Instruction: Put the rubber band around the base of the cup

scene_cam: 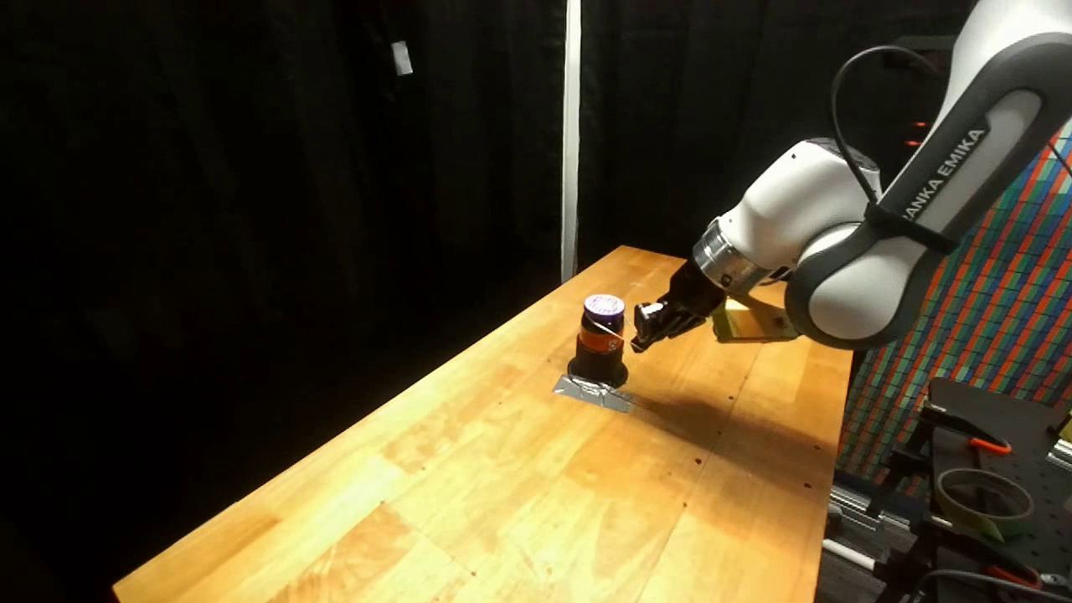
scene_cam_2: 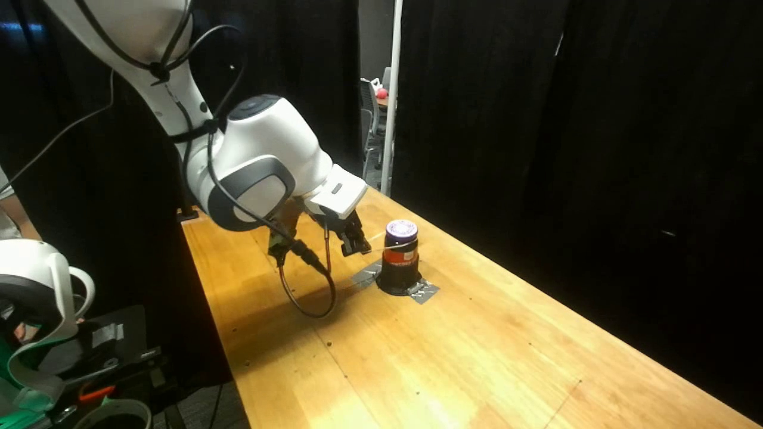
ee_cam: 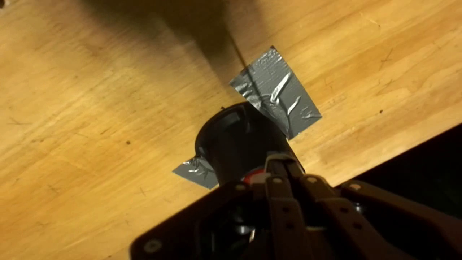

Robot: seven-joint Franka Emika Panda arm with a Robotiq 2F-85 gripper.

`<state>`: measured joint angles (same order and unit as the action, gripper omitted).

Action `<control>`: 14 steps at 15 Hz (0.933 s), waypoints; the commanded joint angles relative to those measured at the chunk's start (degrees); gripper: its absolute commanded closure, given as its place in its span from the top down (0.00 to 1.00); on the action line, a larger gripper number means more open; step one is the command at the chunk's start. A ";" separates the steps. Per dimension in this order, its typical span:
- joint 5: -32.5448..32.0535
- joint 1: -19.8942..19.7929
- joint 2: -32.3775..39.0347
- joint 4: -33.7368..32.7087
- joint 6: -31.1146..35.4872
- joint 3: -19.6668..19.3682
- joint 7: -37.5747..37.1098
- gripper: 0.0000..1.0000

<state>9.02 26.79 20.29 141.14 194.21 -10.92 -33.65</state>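
Rubber band (scene_cam_2: 394, 246) is stretching from high on the cup (scene_cam_2: 400, 262) around clenched jaws; tape (ee_cam: 279, 94) is anchoring the cup, presumably against tugging.

A dark cup (scene_cam_2: 399, 257), reddish-orange around its middle and topped by a pale, patterned disc, stands upright on its flared black base atop the wooden bench (scene_cam_2: 477, 357). A thin, pale rubber band (ee_cam: 279, 156) stretches taut from the cup's upper part, slanting across its surface in both exterior views. In the wrist view, the rubber band curves around the tips of the jaws, which stand close together.
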 commanded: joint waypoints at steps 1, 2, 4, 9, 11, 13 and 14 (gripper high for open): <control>6.92 6.18 1.26 4.40 15.51 -2.71 -2.23 0.08; 8.75 6.56 2.12 4.80 19.60 -1.98 -3.19 0.08; 16.53 1.48 3.75 4.69 27.46 5.89 1.19 0.07; 24.03 -4.22 9.98 2.71 43.29 15.41 1.79 0.07; 25.05 -5.77 12.46 1.85 48.63 17.63 1.65 0.07; 25.25 -7.22 14.19 1.14 52.17 19.27 1.66 0.07; 24.33 -3.32 12.66 1.24 47.71 15.10 -1.11 0.32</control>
<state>32.61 21.30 32.24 144.46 241.99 6.22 -33.27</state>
